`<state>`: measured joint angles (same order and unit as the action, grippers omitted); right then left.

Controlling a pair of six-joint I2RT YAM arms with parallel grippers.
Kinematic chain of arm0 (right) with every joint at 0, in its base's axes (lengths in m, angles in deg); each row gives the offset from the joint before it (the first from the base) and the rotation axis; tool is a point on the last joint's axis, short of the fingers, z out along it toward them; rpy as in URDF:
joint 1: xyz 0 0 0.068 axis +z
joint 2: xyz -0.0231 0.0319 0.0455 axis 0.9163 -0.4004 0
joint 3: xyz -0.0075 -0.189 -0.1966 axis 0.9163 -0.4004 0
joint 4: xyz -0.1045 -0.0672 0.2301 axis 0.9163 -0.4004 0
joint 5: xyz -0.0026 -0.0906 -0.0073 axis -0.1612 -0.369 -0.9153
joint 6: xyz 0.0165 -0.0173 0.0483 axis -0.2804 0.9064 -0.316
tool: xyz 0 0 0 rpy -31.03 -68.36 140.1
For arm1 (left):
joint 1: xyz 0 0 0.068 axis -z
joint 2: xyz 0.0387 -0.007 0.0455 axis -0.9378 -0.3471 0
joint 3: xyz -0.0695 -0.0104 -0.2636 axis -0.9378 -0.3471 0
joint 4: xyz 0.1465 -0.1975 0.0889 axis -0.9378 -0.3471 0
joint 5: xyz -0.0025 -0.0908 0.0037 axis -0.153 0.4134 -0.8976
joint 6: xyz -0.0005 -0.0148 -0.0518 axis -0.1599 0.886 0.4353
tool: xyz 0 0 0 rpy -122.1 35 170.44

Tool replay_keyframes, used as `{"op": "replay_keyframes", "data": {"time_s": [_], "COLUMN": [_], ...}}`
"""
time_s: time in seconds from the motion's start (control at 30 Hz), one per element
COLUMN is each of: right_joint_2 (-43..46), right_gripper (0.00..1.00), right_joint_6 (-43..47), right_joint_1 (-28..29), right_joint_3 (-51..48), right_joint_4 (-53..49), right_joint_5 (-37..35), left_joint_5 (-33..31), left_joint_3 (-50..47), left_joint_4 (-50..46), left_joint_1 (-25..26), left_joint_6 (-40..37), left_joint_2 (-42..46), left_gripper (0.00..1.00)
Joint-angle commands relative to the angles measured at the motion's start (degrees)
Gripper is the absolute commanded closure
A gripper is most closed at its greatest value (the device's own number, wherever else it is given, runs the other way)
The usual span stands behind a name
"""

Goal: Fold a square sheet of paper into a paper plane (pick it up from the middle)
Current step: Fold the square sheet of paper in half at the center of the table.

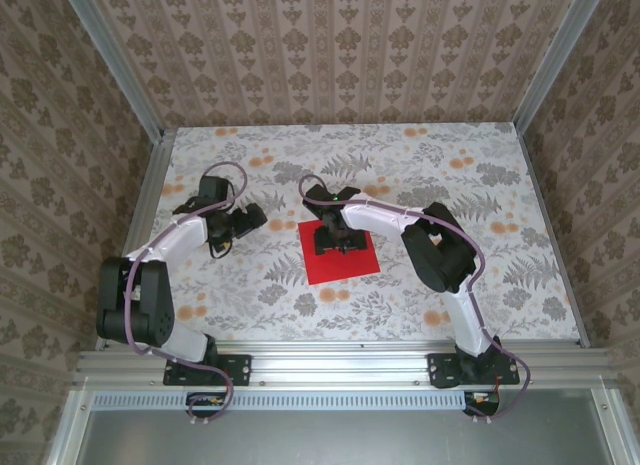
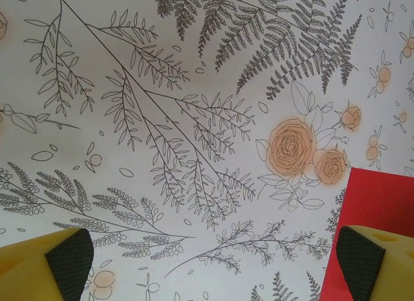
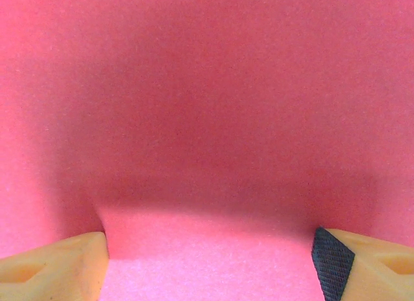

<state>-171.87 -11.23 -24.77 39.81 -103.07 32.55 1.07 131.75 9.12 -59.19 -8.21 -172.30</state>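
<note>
The sheet (image 1: pixel 352 263) lies flat near the centre of the table (image 1: pixel 450 185), one red square with no crease showing. The right gripper (image 1: pixel 335 241) is down over its middle. In the wrist view its fingers (image 3: pixel 333 256) stand spread, low on the paper, which fills the space between them. A paler band runs between the tips, perhaps a first buckle, but nothing is pinched. The left gripper (image 1: pixel 246 221) hangs at the sheet's 9 o'clock, well apart from it and spread wide over bare table. From its own camera the sheet's edge is at 4 o'clock, beside one pad.

The paper looks thin, light and limp. It likely slides on the smooth cloth and gives no edge to hook. The middle seems the place to take it: press down, draw the pads together to raise a ridge, and pinch that. Too hard a squeeze risks a stray crease.
</note>
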Motion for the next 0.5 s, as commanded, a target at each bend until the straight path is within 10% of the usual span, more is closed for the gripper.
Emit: {"op": "replay_keyframes", "data": {"time_s": [0.0, 0.47], "right_joint_2": [-5.90, -3.76], "right_gripper": [0.21, 0.31], "right_joint_6": [-0.10, 0.10], "right_joint_1": [-0.33, -0.41], "right_joint_3": [-4.55, -6.25], "right_joint_4": [-3.16, 0.19], "right_joint_5": [0.73, 1.72], "left_joint_5": [0.77, 1.25], "left_joint_3": [-0.56, -0.96], "left_joint_4": [-1.27, -1.37], "left_joint_1": [0.22, 0.56], "left_joint_6": [0.49, 0.45], "left_joint_2": [-0.28, -0.18], "left_gripper": [0.00, 0.00]}}
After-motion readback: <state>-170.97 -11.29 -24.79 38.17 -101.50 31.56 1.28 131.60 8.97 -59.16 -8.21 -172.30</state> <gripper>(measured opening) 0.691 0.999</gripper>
